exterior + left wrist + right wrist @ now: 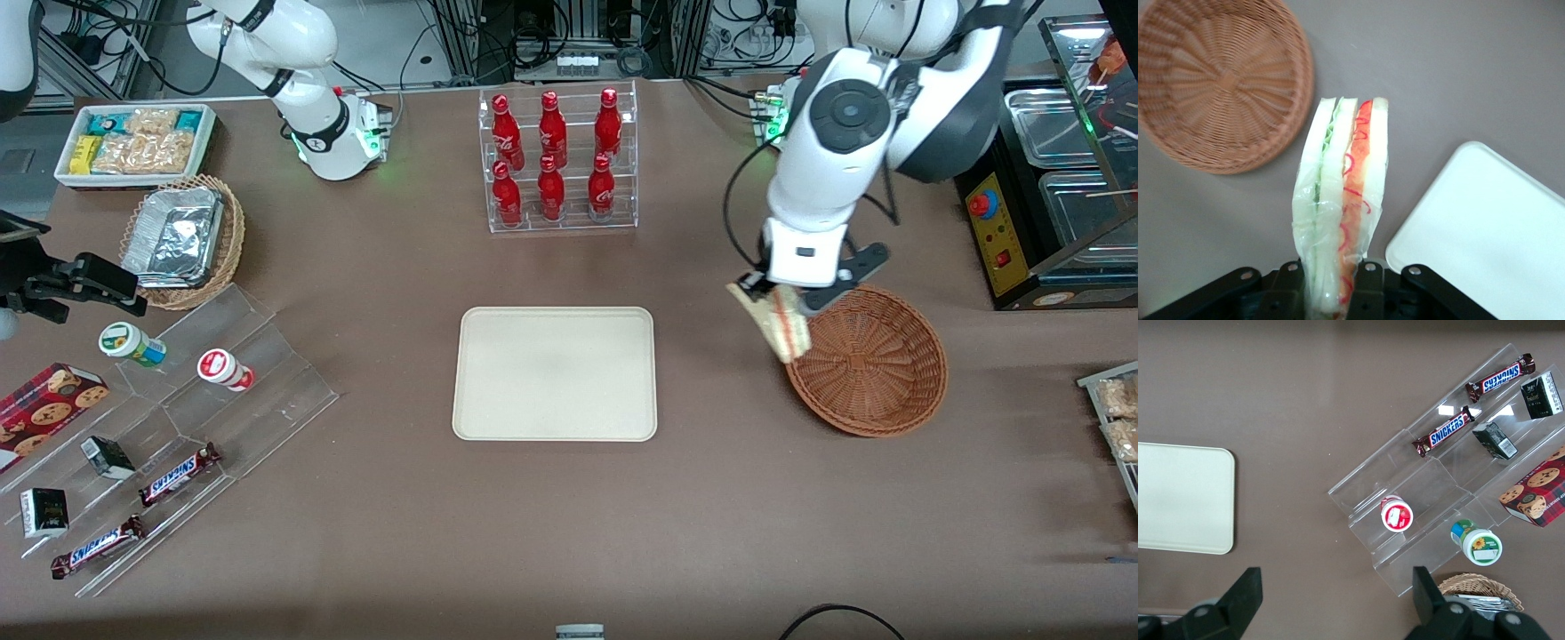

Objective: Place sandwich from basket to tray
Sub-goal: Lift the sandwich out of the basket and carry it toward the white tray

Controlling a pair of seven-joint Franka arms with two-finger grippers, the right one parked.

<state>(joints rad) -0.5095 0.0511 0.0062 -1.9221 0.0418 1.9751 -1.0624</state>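
Sandwich (775, 322) clamped in my gripper (772, 298), lifted above the basket (876, 373) rim on the tray (556, 373) side, clear of both.

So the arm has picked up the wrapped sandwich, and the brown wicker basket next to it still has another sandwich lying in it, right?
Not quite. The gripper does hold the wrapped sandwich, lifted beside the basket's rim. But the basket is empty: the left wrist view shows only bare wicker inside, and the front view agrees. The tray has nothing on it yet.
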